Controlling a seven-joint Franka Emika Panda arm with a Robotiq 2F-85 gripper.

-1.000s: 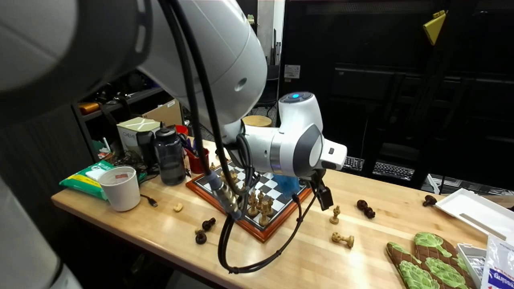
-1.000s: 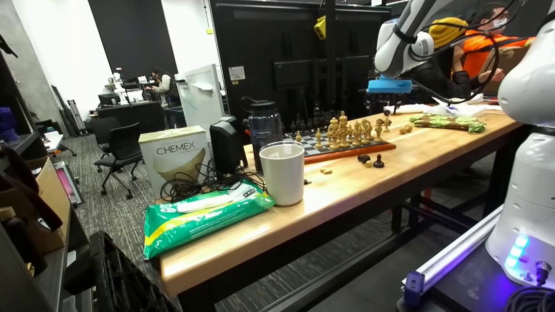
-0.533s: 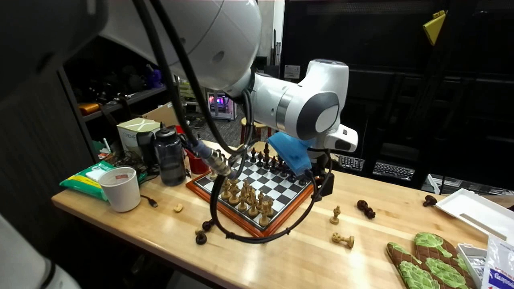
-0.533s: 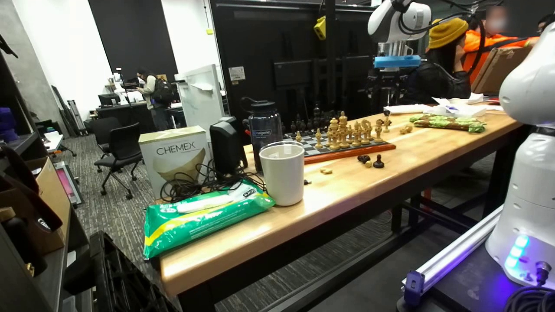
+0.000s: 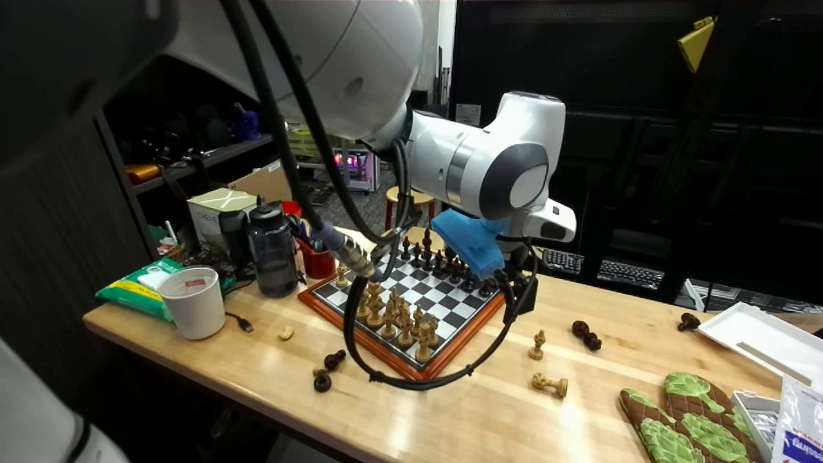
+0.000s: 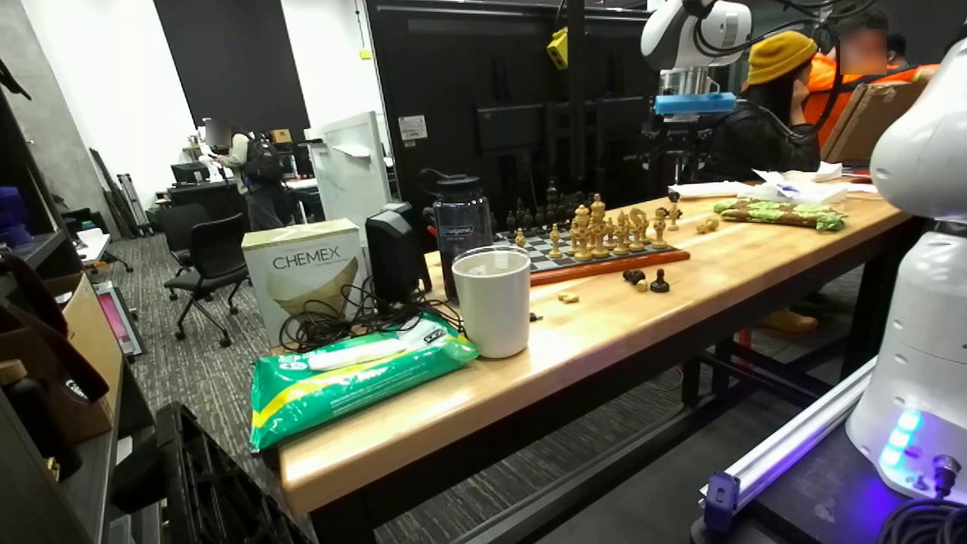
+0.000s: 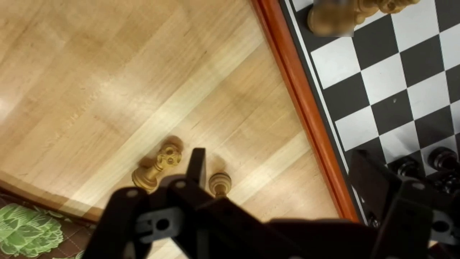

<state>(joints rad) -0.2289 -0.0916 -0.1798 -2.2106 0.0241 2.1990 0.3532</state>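
The end effector [image 7: 281, 169] hangs wide and empty. Below it a gold chess piece [image 7: 220, 181] stands upright, left of mid-gap in the wrist view's lower centre.

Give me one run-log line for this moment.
claw: open, empty, above table | chessboard: light pieces and dark pieces standing | off chessboard, wrist view: upright light piece, lying light piece
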